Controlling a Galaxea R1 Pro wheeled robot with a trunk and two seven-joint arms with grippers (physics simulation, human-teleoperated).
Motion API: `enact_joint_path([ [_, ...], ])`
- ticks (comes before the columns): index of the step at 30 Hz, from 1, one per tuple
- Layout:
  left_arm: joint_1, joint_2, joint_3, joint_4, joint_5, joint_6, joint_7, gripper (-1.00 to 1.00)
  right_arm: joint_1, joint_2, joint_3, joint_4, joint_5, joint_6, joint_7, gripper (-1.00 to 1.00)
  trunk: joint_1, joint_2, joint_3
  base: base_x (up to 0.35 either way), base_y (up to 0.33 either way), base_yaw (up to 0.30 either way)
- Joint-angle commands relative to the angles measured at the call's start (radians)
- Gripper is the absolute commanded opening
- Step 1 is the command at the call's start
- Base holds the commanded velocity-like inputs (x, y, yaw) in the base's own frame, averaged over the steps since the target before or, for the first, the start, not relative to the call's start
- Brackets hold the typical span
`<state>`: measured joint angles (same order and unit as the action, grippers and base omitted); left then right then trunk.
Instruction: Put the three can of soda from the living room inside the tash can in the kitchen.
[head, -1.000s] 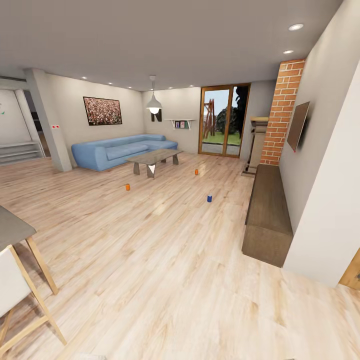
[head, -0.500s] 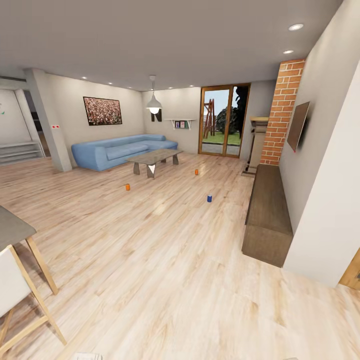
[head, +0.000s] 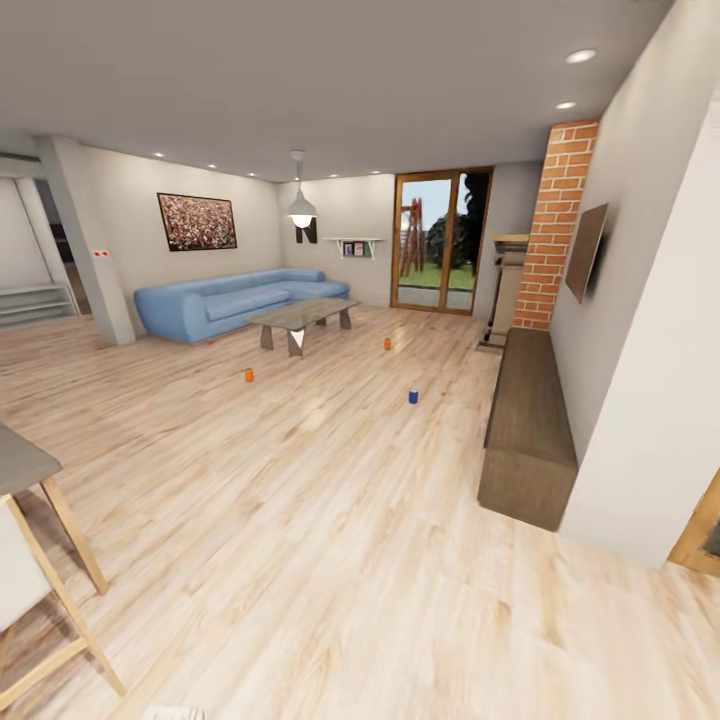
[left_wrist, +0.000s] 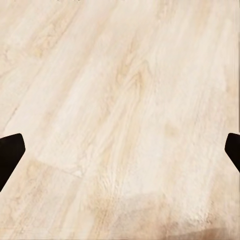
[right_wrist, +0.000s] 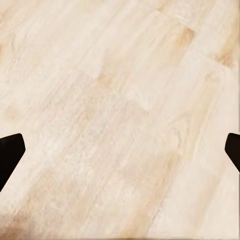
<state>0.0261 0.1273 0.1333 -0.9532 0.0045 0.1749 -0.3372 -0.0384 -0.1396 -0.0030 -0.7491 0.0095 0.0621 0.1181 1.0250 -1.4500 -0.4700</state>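
Three soda cans stand far ahead on the living room's light wood floor in the head view: an orange can at the left, a second orange can near the coffee table, and a dark blue can closer to me. The trash can is out of view. In the left wrist view my left gripper is open over bare planks, its dark fingertips at the frame's edges with nothing between them. The right wrist view has my right gripper open the same way, with fingertips above bare floor.
A blue sofa and a coffee table stand behind the cans. A long wooden bench runs along the right wall below the brick chimney. A table corner and a wooden chair are at my near left.
The whole head view has shifted slightly: the room's things sit a little further left, so the camera has moved. The cans stay where they were on the floor.
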Motion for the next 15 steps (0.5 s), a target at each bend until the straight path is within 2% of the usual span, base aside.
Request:
enact_joint_path([
  [1, 0.000, 0.000, 0.000, 0.000, 0.000, 0.000, 0.000, 1.00, 0.000, 0.000, 0.000, 0.000, 0.000, 0.000, 0.000, 1.00, 0.000, 0.000, 0.000, 0.000, 0.000, -0.215],
  [11, 0.000, 0.000, 0.000, -0.001, 0.000, 0.000, 0.000, 1.00, 0.000, 0.000, 0.000, -0.001, 0.001, 0.002, 0.000, 1.00, 0.000, 0.000, 0.000, 0.000, 0.000, -0.246],
  [15, 0.000, 0.000, 0.000, 0.000, 0.000, 0.000, 0.000, 1.00, 0.000, 0.000, 0.000, 0.000, 0.001, 0.002, 0.000, 1.00, 0.000, 0.000, 0.000, 0.000, 0.000, -0.144],
])
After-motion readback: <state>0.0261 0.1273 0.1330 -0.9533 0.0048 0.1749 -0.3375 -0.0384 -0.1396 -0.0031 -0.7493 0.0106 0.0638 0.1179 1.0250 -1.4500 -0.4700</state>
